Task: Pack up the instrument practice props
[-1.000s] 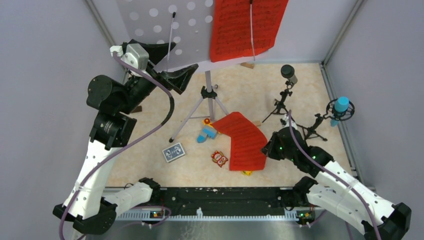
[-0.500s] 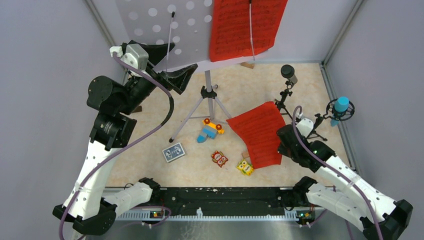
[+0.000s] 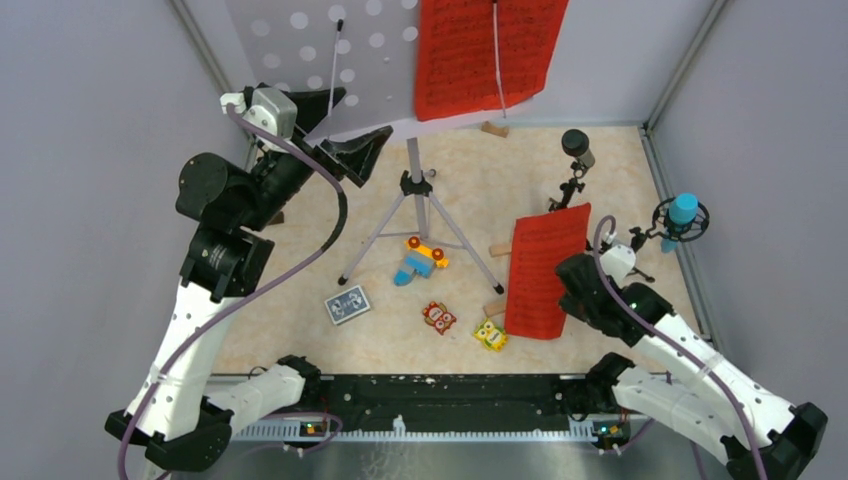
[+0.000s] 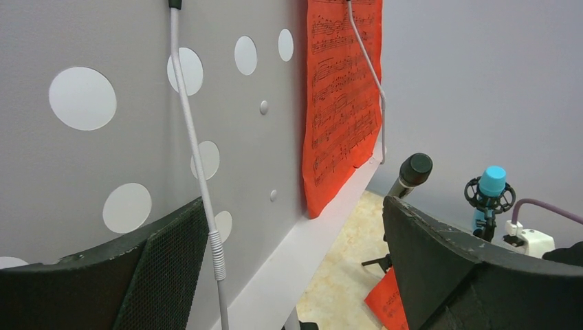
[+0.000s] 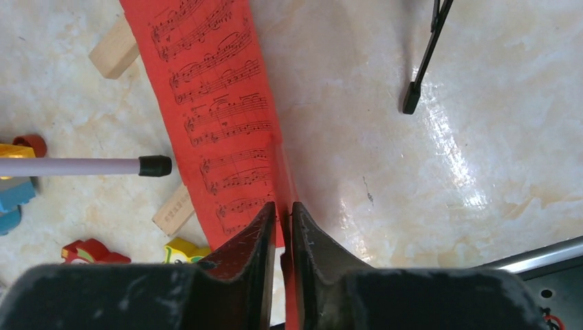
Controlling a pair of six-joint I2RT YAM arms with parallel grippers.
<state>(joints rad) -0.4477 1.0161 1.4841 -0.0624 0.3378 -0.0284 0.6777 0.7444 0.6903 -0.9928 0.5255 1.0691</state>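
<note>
On table (image 3: 470,170) right half, right jaws almost shut, pinched red music sheet (image 5: 213,103) near edge; rest lay flat. Step needed lowering sheet flat and letting go, clear of mic tripod (image 5: 427,55) (paper flops). Left jaws wide, empty.

- The surface (image 3: 470,175) was a pale beige, marbled slab, glossy where the right wrist view showed it.
- The silver tripod legs (image 3: 420,215) of the music stand stood near the middle, feet spread.
- A blue-patterned card deck (image 3: 347,304) lay flat to the near left of them.
- A blue-and-yellow toy (image 3: 415,262) sat between the front legs.
- A red toy (image 3: 438,317) and a yellow toy (image 3: 490,335) lay nearer the front edge.
- One wooden block (image 3: 494,129) lay at the far edge, another (image 3: 499,249) right of the legs.
- Two black mic tripods stood at the right, one (image 3: 570,188) farther back and the other (image 3: 643,240) partly hidden.
</note>
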